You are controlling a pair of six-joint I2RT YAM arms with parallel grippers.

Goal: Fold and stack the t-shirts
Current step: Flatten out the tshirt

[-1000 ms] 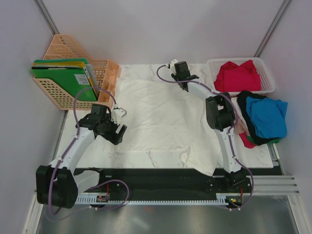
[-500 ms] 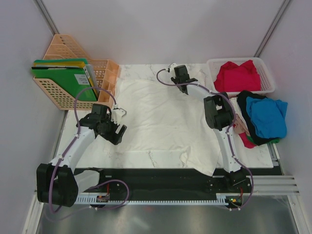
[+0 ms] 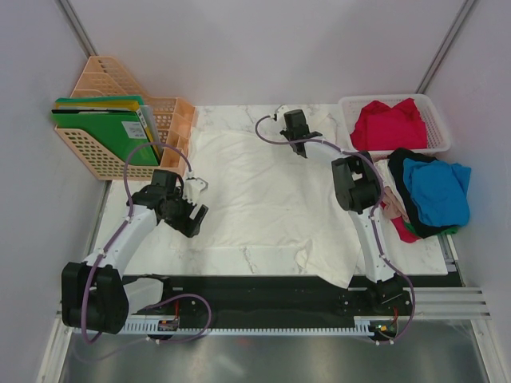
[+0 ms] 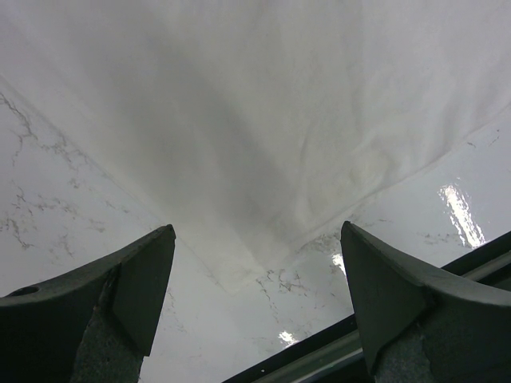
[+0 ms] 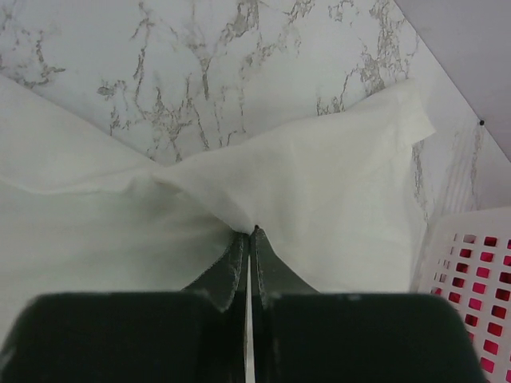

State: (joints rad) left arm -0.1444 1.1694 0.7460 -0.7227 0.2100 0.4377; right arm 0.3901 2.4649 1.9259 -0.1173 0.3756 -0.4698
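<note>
A large white t-shirt (image 3: 255, 191) lies spread flat over the marble table (image 3: 263, 257). My right gripper (image 3: 301, 148) is at the shirt's far right corner. In the right wrist view it (image 5: 250, 233) is shut on a pinch of the white t-shirt (image 5: 335, 183), and the cloth bunches at the tips. My left gripper (image 3: 194, 220) hovers open over the near left corner of the shirt (image 4: 279, 120), its fingers (image 4: 136, 279) wide apart and holding nothing. A red t-shirt (image 3: 389, 124) lies in the basket. Blue (image 3: 435, 190) and black (image 3: 402, 159) t-shirts lie heaped at the right edge.
The white mesh basket (image 3: 431, 104) stands at the back right; its wall (image 5: 479, 263) shows in the right wrist view. An orange file rack (image 3: 112, 80) with green folders (image 3: 108, 128) stands at the back left. A black rail (image 3: 263, 287) runs along the table's near edge.
My right gripper has closed on the shirt's far right corner and moved slightly down. The left arm has hardly moved.
</note>
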